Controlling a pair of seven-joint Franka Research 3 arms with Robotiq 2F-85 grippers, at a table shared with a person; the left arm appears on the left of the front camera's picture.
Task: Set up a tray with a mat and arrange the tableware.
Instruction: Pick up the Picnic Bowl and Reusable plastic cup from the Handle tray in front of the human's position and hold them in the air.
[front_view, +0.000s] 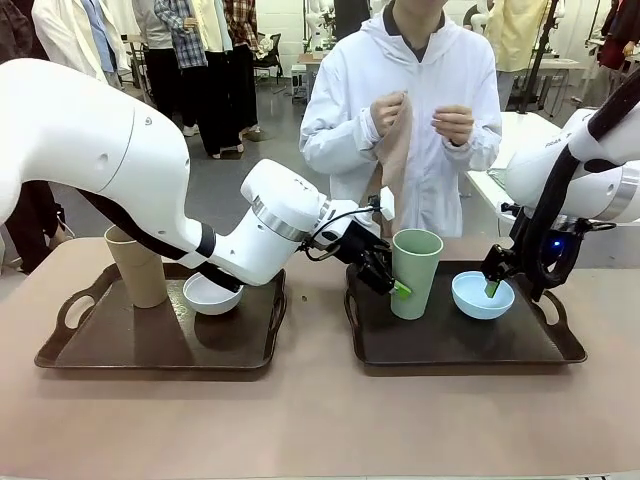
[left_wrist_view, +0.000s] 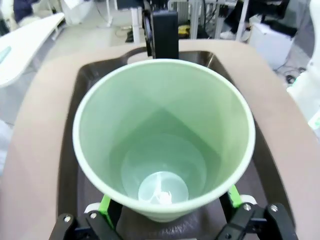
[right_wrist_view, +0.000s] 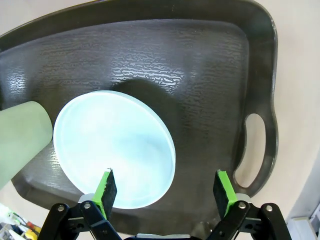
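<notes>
Right tray (front_view: 450, 345), left end: green cup (front_view: 416, 272), upright; likely light, stiff, slick; take low on wall. Left gripper (front_view: 395, 285) straddles it, contact unclear. Right end: blue bowl (front_view: 482, 296), likely light; take by rim. Right gripper (front_view: 493, 287) spread above it.

Front cam looks across the table (front_view: 320, 430) at the person (front_view: 400, 110). Left wrist cam's close on the pale green cup (left_wrist_view: 165, 125), right wrist over the light blue bowl (right_wrist_view: 112, 145), same tray (right_wrist_view: 200, 65).
</notes>
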